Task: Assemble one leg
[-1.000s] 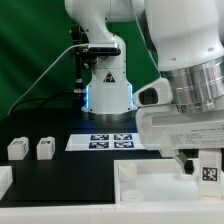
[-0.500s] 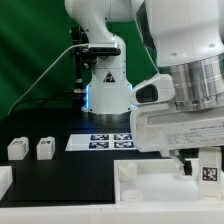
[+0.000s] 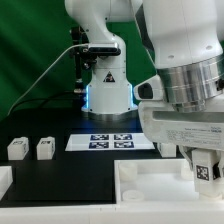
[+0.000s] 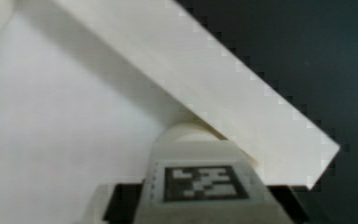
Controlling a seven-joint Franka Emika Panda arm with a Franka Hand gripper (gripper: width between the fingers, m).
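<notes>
My gripper (image 3: pixel 205 168) is at the exterior view's right, low over the large flat white tray-like piece (image 3: pixel 150 190) with raised rims. It is shut on a leg (image 3: pixel 205 171), a small white block with a black-and-white tag. In the wrist view the leg (image 4: pixel 201 170) fills the space between the dark fingers (image 4: pixel 130 200) and stands against the tray's raised rim (image 4: pixel 211 80) over its flat white floor. Two more legs (image 3: pixel 17 148) (image 3: pixel 44 148) stand on the black table at the exterior view's left.
The marker board (image 3: pixel 110 141) lies on the table in front of the robot base (image 3: pixel 107 90). A white part (image 3: pixel 4 180) shows at the exterior view's lower left edge.
The gripper with the leg has turned and shifted slightly toward the exterior view's left over the tray piece. The two loose legs have not moved.
</notes>
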